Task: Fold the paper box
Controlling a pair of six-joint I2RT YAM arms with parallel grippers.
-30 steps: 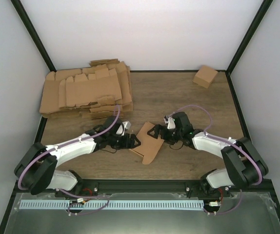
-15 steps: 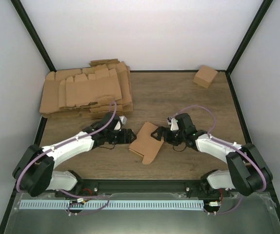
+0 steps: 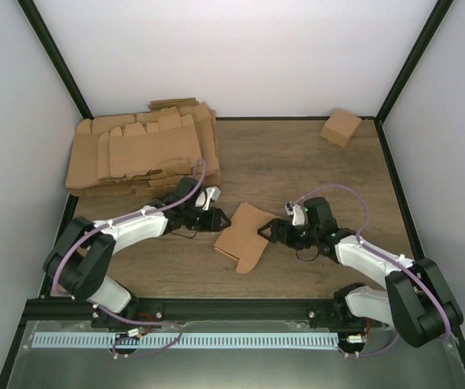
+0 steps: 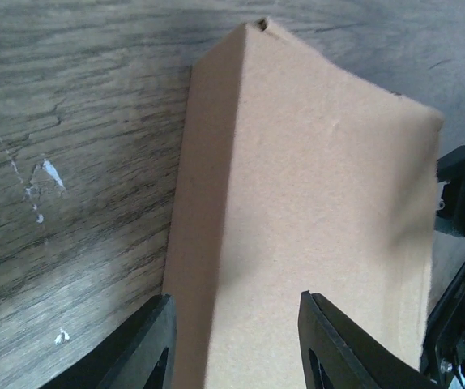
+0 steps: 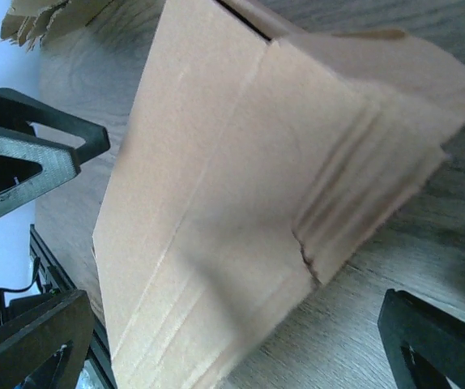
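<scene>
Left gripper [image 3: 214,220], arm stretched low: jaws partly closed about the left edge of the paper box [image 3: 245,237], grip indeterminable. Right gripper [image 3: 271,231]: jaws fully spread at its right edge. Box mid-table [image 3: 297,162]. A second ago the left jaws stood wider and the right gripper farther left.

Blocked at 9 and 3 o'clock of the paper box [image 3: 243,237] by left gripper [image 3: 219,220] and right gripper [image 3: 271,232]; passable at 12 and 6 o'clock; obstructed beyond at 10 o'clock by cardboard pile [image 3: 147,150]
</scene>
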